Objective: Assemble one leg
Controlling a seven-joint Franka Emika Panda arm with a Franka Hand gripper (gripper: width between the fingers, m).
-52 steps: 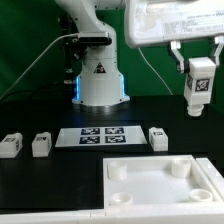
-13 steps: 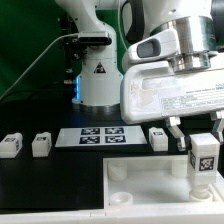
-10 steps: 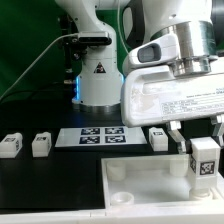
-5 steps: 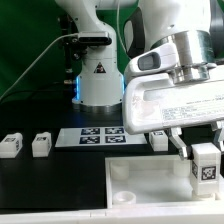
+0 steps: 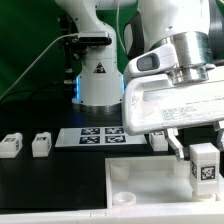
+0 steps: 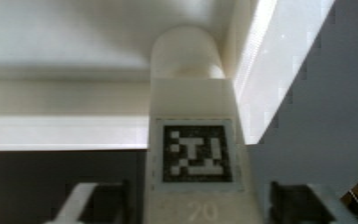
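Observation:
My gripper (image 5: 203, 150) is opening around a white leg (image 5: 204, 168) with a black-and-white tag on its face. The leg is upright over the near corner of the white panel (image 5: 150, 192) on the exterior view's right. The leg's lower end is at the panel's rim; contact cannot be told. In the wrist view the leg (image 6: 194, 120) runs out between the fingers (image 6: 98, 202) of my gripper (image 6: 197, 208), its rounded far end against the panel (image 6: 69, 110). Two more legs (image 5: 11, 145) (image 5: 41, 144) lie at the exterior view's left. Another leg (image 5: 158, 139) is partly hidden behind my hand.
The marker board (image 5: 92, 136) lies flat on the black table behind the panel. The robot's white base (image 5: 100, 75) stands at the back. The panel has round corner sockets, one (image 5: 121, 198) near its front left corner.
My gripper has come down from high up with the leg to the panel's right corner. Over the last second it has sunk a little lower and shifted slightly right.

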